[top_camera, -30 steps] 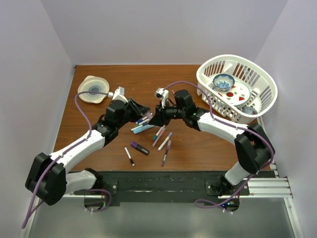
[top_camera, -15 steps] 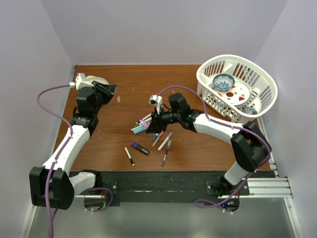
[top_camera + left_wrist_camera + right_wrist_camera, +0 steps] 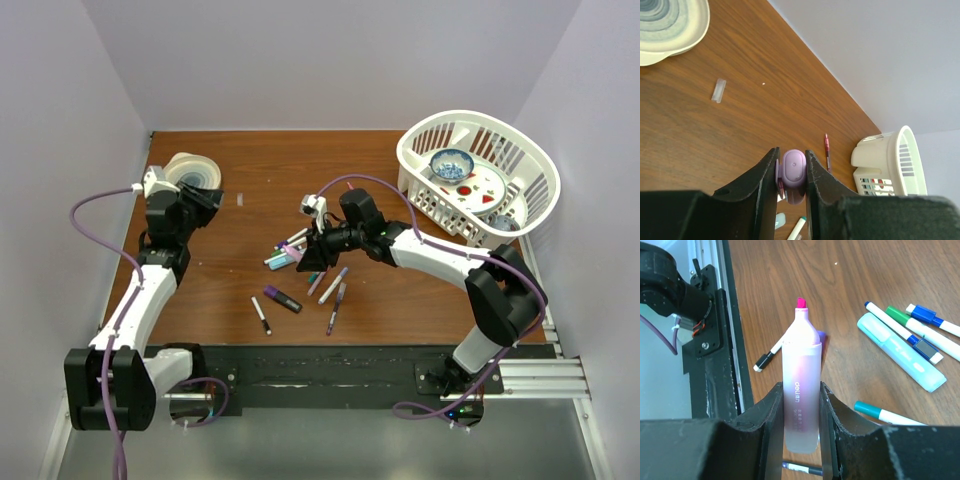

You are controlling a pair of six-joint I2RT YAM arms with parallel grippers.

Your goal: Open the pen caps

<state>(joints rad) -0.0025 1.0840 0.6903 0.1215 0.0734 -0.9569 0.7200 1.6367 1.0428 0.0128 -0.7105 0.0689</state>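
A lilac cap (image 3: 793, 170) is pinched between the fingers (image 3: 767, 175) of the left gripper (image 3: 791, 154), which are closed on its sides. Only its rounded end is seen in the left wrist view; the rest is sunk between the fingers and hidden. In the top view the left gripper (image 3: 206, 198) is held at the far left of the table (image 3: 280, 160), just beside a pale dish (image 3: 195, 168) and well apart from the pens (image 3: 333, 285). The cap cannot be made out there.

The right gripper (image 3: 801, 387) is clamped on a pink highlighter (image 3: 801, 380), uncapped, with its pink tip (image 3: 801, 302) bared and pointed away from the wrist. Its rear end is seen between the fingers. In the top view the right gripper (image 3: 310, 258) is placed over the cluster of pens at mid-table, and the highlighter is partly covered by it.

On the table below, a teal highlighter (image 3: 900, 352) lies capped beside white pens with blue and green ends. One pen with a teal end is cut off by a finger, and another is glimpsed only as a sliver between the fingers. A small clear piece (image 3: 718, 90) lies near the dish — what it is cannot be told. A white basket (image 3: 480, 128) stands at the far right.
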